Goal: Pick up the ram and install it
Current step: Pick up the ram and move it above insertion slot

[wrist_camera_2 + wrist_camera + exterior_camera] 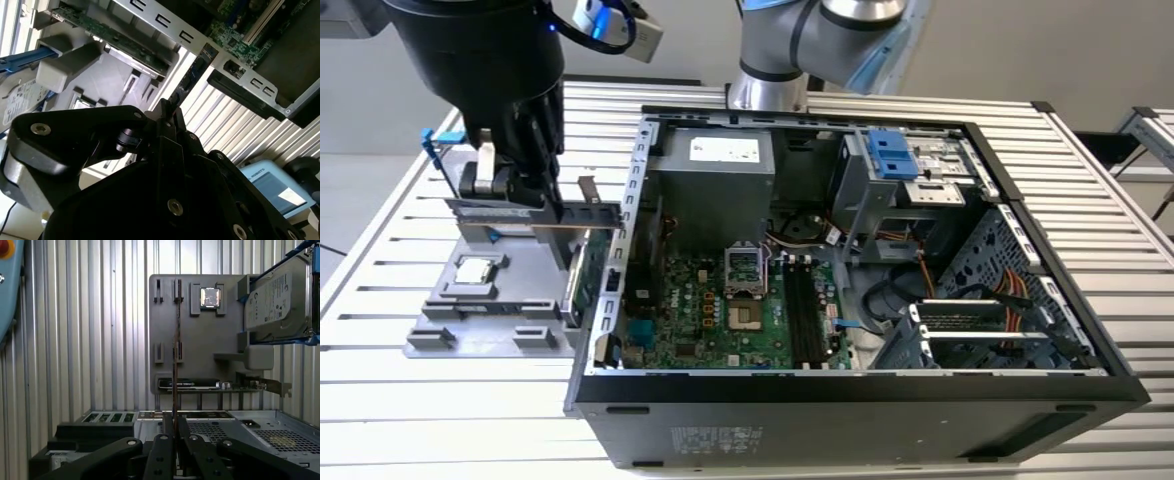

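The ram point(176, 355) is a thin dark strip seen edge-on in the first wrist view, running from between my fingers out over the slots of the grey holder tray point(195, 370). It also shows in the second wrist view as the ram point(191, 77). My gripper point(175, 429) is shut on it. In the exterior view the gripper point(487, 185) hangs over the tray point(440, 335) at the exterior view's left, outside the open computer case point(854, 385), with the ram point(494, 211) just under its fingers. Whether the strip still sits in its slots I cannot tell. The black memory slots point(801, 310) lie on the motherboard.
On the tray are a processor chip point(210, 296), a silver hard drive point(275, 300) in a blue bracket and an upright green card point(574, 270) right beside the case wall. The case holds a power supply point(714, 170), drive cages and cables. The slatted table point(400, 420) surrounds everything.
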You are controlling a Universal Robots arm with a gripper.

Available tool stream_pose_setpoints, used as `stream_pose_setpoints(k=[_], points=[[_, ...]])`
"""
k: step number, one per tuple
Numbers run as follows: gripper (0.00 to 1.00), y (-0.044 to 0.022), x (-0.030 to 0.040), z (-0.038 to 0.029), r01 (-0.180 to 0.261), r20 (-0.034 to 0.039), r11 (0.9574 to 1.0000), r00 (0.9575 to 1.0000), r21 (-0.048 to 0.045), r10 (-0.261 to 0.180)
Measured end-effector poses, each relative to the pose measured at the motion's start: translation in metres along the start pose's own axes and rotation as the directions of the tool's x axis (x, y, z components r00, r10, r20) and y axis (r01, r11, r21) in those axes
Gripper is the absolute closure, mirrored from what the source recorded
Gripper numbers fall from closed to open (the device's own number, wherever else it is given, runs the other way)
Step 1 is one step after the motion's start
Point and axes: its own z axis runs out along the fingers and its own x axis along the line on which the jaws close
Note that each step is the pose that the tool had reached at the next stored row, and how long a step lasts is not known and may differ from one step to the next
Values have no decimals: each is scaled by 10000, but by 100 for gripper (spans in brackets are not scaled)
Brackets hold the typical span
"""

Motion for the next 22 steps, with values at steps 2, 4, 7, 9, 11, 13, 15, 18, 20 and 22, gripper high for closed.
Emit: stream_pose_setpoints(k=[2, 4, 7, 9, 11, 13, 15, 18, 20, 22], points=[[100, -13, 0, -1, 0, 0, 10000, 10000, 0, 0], [100, -27, -1, -1, 0, 0, 10000, 10000, 0, 0], [100, -46, -1, -1, 0, 0, 10000, 10000, 0, 0], [100, -60, -1, -2, 0, -1, 10000, 10000, 0, 0], [100, -74, -1, -3, 0, -1, 10000, 10000, 0, 0], [100, -93, -2, -3, 0, -1, 10000, 10000, 0, 0], [100, -113, -3, -4, -1, -1, 10000, 10000, 0, 1], [100, -142, -3, -4, 0, 0, 10000, 10000, 0, 0], [100, -161, -3, -5, 0, -1, 10000, 10000, 0, 0], [100, -180, -4, -5, 0, 0, 10000, 10000, 1, 0]])
